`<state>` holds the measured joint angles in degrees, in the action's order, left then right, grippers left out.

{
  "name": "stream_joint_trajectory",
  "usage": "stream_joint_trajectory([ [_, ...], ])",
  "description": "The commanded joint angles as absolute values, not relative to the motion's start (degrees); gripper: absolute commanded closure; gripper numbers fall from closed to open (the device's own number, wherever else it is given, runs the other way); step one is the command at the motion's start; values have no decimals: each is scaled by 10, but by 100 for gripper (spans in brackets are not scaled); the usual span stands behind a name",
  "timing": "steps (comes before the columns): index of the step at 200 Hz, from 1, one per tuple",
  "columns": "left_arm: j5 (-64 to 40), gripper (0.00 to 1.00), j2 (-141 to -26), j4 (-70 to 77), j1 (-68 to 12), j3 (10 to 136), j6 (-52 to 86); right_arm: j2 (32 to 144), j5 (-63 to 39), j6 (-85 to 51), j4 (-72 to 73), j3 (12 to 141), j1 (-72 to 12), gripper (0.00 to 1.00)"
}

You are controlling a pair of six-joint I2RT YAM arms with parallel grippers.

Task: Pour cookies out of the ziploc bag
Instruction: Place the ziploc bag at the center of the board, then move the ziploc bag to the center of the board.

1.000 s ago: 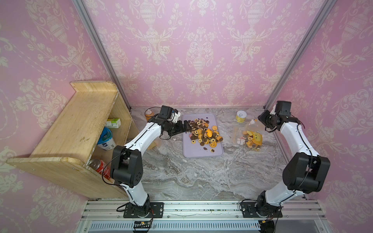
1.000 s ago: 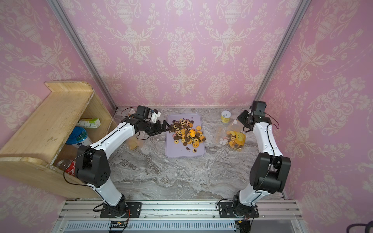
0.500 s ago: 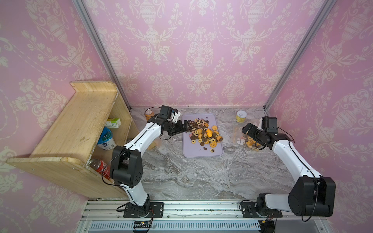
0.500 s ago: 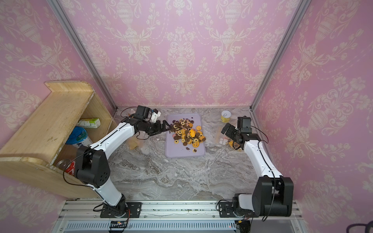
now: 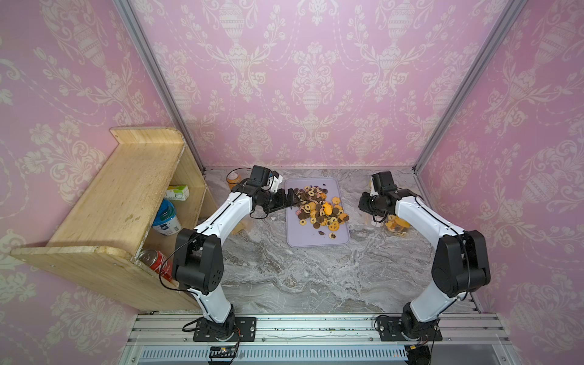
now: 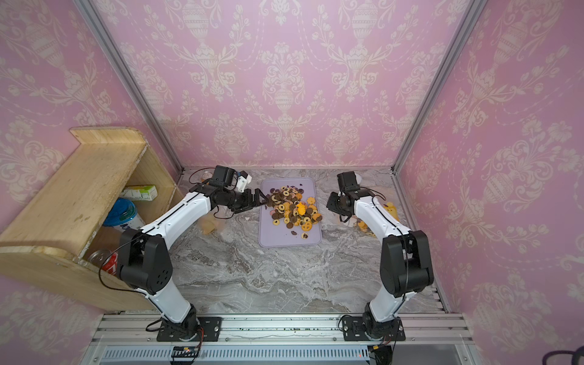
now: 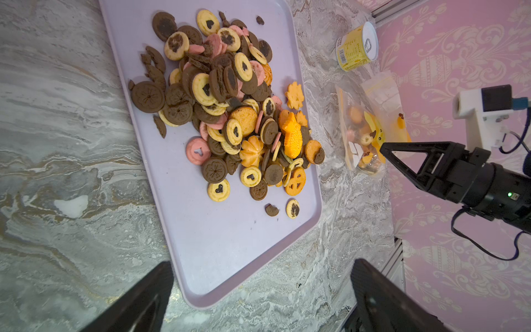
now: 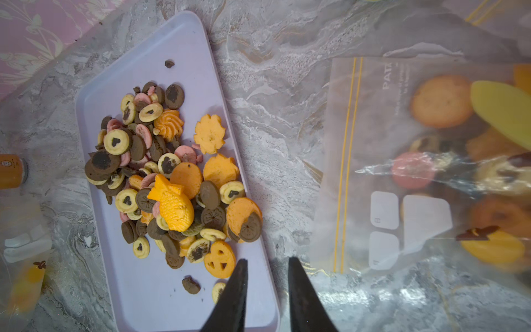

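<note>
The cookies (image 5: 319,208) lie mostly in 1 heap toward the far end of the tray (image 5: 316,237), so the pour looks largely done. The near end is bare apart from 2 strays. More cookies remain inside the bag (image 8: 402,138). It lies flat on the table (image 5: 300,278) just beside the tray, on the right arm's side, with its zip end toward the tray (so the mouth already faces where the contents should go). Neither gripper holds it.

The right gripper (image 8: 267,260) hangs over the tray edge nearest the bag. Its jaws are drawn in to a slim gap with nothing between them. I judge it is lining up on the bag's zip-end corner, perhaps to drag the mouth over the tray before the rest is tipped out.

The left gripper (image 7: 261,261) hovers at the tray's opposite edge by the heap, jaws spread wide and empty. It is probably placed there to steady the tray or take the bag's other side.
</note>
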<state>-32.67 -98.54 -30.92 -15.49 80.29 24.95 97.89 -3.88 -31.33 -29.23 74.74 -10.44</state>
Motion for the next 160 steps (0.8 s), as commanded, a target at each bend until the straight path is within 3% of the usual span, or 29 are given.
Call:
stream_joint_trajectory([
  [1,-338,1,-980,-309,-151,799,254,1026,-50,-317,-311,783,-110,81],
  [24,-339,1,-980,-309,-150,799,253,1076,-36,-312,-330,822,-113,86],
  [48,-339,1,-979,-309,-150,799,252,1108,-4,-308,-358,855,-118,83],
  [66,-340,1,-980,-308,-150,799,252,1119,53,-299,-390,877,-129,71],
  [77,-340,1,-980,-308,-150,798,252,1122,85,-290,-407,887,-137,55],
  [84,-342,1,-980,-307,-150,798,252,1124,110,-284,-418,893,-143,51],
  [160,-349,1,-977,-303,-150,797,255,1161,203,-255,-493,935,-149,50],
])
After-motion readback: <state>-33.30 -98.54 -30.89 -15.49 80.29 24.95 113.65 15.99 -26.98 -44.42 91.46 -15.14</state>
